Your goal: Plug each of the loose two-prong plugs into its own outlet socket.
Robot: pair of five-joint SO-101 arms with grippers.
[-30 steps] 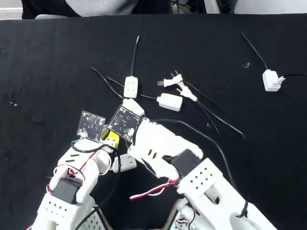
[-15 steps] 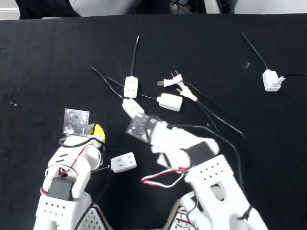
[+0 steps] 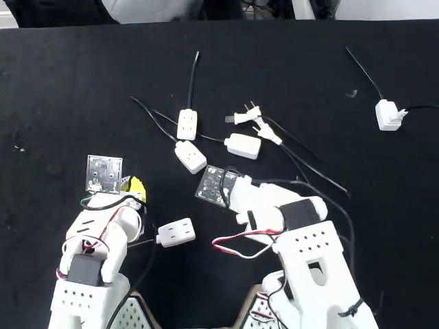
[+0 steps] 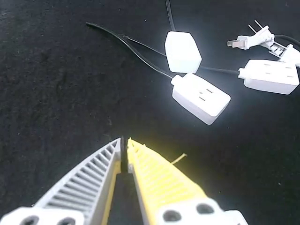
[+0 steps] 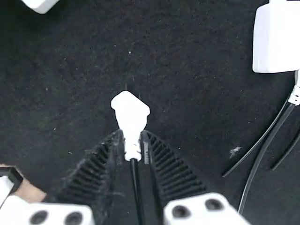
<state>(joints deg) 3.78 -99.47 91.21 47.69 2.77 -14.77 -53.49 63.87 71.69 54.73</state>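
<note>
The right gripper (image 5: 131, 137) is clamped on the cord end of a white plug (image 5: 130, 111). The plug body projects just beyond the fingertips, above the black table (image 5: 70, 70). The left gripper (image 4: 124, 144) has its fingers pressed together on nothing, with the nearest outlet socket (image 4: 201, 97) lying ahead of the tips and apart from them.

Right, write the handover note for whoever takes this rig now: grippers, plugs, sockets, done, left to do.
Left gripper: shut, empty, over the black table, short of a white outlet socket.
Right gripper: shut on a white two-prong plug with black cord, above bare table.
Two loose white plugs lie beside another white socket.
Done: one plug seated in the white socket at the far right.
Left: seat the held plug, then the others.
</note>
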